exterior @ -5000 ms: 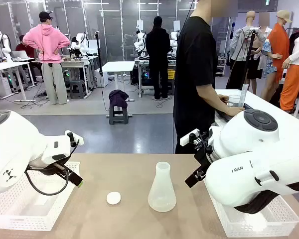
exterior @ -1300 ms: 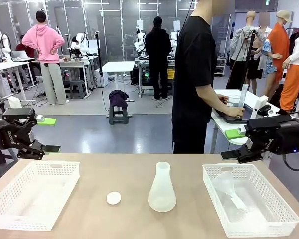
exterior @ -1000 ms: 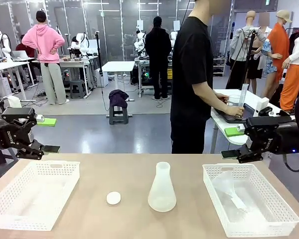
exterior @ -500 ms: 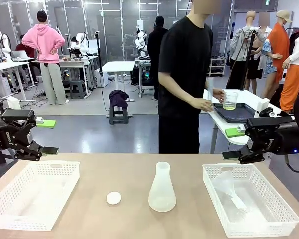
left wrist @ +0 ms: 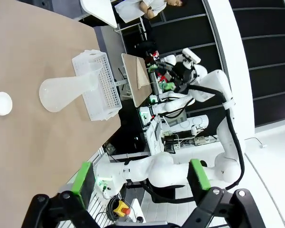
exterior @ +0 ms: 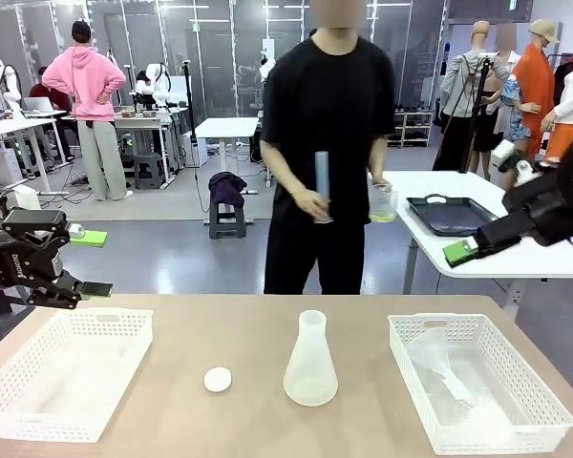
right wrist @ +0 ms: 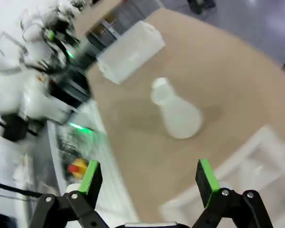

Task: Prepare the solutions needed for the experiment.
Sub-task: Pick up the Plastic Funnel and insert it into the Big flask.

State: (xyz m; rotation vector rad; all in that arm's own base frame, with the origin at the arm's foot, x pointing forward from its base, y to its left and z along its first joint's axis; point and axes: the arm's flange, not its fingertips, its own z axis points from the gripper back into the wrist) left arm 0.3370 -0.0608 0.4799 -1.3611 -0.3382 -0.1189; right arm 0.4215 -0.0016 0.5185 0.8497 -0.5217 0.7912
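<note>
- The left end effector [exterior: 91,262] hangs off the left edge of the surface [exterior: 248,324], above the table top, its green-padded fingers [left wrist: 82,176] wide apart with nothing between them
- The right end effector [right wrist: 148,181] is raised at the right, well above the surface; in the right wrist view its fingers [right wrist: 206,178] are spread wide and grip nothing
- A person at the far side holds a clear beaker [exterior: 382,202] in one hand [exterior: 377,183], with a little pale yellow-green solution [exterior: 383,217] at its bottom, well above and behind the surface
- The other hand [exterior: 312,203] holds a tall clear cylinder [exterior: 322,176] upright
- A frosted conical flask [exterior: 310,361] stands upright mid-surface; whether anything is inside it cannot be told
- A small white cap [exterior: 218,380] lies near the flask, on its left
- A white basket [exterior: 95,312] sits on the left
- Another white basket [exterior: 444,318] on the right holds a clear plastic piece [exterior: 439,367] lying on its side
- A dark tray [exterior: 449,212] rests on a white side table behind
</note>
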